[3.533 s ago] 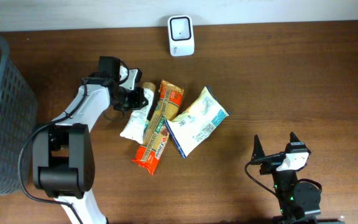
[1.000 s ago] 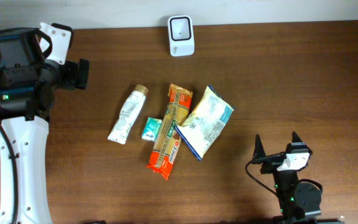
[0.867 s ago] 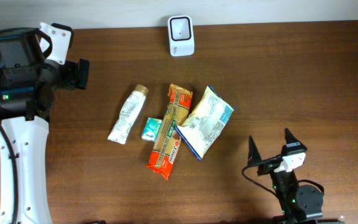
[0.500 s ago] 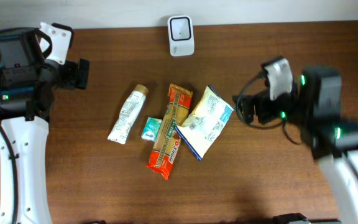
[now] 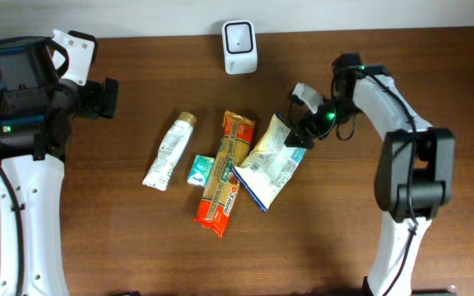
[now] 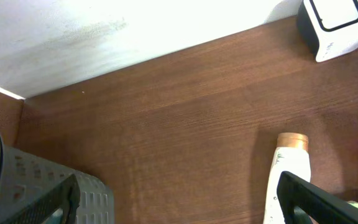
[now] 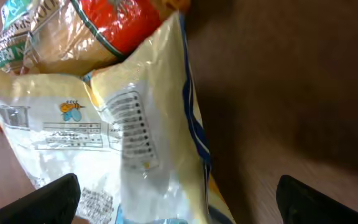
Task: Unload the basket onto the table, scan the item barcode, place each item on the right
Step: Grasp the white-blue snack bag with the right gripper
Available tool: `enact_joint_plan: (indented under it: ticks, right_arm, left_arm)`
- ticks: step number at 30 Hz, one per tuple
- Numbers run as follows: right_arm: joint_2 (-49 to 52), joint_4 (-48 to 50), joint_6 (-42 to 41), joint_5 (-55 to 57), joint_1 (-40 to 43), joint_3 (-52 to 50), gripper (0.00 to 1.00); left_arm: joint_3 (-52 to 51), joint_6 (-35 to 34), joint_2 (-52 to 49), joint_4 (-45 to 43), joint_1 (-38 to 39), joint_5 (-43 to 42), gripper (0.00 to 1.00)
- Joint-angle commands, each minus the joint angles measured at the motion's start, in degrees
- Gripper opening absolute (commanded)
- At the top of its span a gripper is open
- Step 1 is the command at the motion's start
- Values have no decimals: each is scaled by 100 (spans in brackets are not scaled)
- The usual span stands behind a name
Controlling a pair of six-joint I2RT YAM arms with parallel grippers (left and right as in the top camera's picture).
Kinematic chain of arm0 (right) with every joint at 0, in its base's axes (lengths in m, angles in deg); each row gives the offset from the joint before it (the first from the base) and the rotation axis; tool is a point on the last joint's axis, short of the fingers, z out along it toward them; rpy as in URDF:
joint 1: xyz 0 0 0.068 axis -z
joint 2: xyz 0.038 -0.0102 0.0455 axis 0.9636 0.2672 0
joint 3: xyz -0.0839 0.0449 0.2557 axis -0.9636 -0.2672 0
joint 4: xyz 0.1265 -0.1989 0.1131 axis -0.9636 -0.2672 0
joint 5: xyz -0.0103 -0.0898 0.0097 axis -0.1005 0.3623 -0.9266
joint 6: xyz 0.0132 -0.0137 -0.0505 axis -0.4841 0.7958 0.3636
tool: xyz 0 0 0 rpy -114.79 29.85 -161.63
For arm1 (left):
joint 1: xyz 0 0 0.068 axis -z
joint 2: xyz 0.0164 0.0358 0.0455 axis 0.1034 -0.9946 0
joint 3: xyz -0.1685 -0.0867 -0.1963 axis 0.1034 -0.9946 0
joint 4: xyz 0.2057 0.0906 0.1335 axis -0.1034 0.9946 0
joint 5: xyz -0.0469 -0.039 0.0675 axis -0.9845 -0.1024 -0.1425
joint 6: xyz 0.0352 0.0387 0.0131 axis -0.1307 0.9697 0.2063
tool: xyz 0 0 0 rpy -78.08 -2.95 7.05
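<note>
Pouch lined up for pick-up
Below-right of the barcode scanner, the right hand hovers wide open and empty at the pouch's top corner, seemingly to grasp it; the left hand, also open, hangs far left.

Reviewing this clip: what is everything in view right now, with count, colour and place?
white box-shaped barcode scanner: one, white, table's far edge, centre
white squeeze tube with tan cap: one, white, left of the cluster
small green and white packet: one, beside the tube
long orange and red plastic packet: one, mid-cluster
yellow, white and blue pouch: one, right of the cluster
grey plastic basket: one, far left
brown wooden table: one
left tool: one, black, open, empty, far left
right tool: one, black, open, at the pouch's upper right corner
</note>
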State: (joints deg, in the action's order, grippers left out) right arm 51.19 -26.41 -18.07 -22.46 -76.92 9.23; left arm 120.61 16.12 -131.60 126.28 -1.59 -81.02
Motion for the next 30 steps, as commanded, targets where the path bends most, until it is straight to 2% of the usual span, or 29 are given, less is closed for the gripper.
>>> enact_joint_plan:
  ticks: [1, 3, 5, 6, 8, 9, 11, 13, 15, 18, 22, 23, 25, 27, 28, 30]
  right_arm:
    - [433, -173, 378, -490, 20, 87, 90]
    - [581, -227, 376, -599, 20, 81, 83]
    - [592, -306, 352, -614, 26, 83, 51]
    - [592, -400, 352, -614, 26, 83, 40]
    - [590, -990, 352, -610, 33, 232, 9]
    - [579, -1668, 352, -595, 116, 573, 4]
    - [568, -2455, 326, -640, 328, 1202, 4]
    - [428, -2841, -603, -817, 804, 1987, 4]
    - [243, -2949, -1419, -938, 1189, 2306, 4]
    - [129, -3021, -2745, -656, 1537, 2166, 4]
    - [129, -2059, -4183, 1071, 1196, 885, 4]
    - [129, -1923, -4413, 1399, 1067, 739, 6]
    - [107, -1875, -4452, 1958, 820, 752, 70]
    - [107, -1886, -4120, 2022, 833, 872, 95]
    - [107, -1934, -3703, 1961, 881, 1025, 99]
    - [107, -2022, -2636, 1965, 957, 1414, 99]
  left_arm:
    - [83, 50, 66, -11, -20, -61, 99]
    - [83, 52, 66, -13, -20, -61, 99]
    - [83, 50, 66, -13, -20, -61, 99]
    - [83, 50, 66, -13, -20, -61, 99]
    - [83, 50, 66, -11, -20, -61, 99]
    - [83, 50, 66, -13, -20, -61, 99]
    - [83, 50, 66, -13, -20, -61, 99]
    - [83, 50, 66, -11, -20, -61, 99]
    - [83, 50, 66, -13, -20, -61, 99]
    - [83, 50, 66, -13, -20, -61, 99]
    - [83, 50, 66, -11, -20, -61, 99]
    - [83, 50, 66, -13, -20, -61, 99]
    - [83, 50, 66, -11, -20, -61, 99]
    - [83, 50, 66, -13, -20, -61, 99]
    - [83, 50, 66, -11, -20, -61, 99]
    - [83, 50, 66, -11, -20, -61, 99]
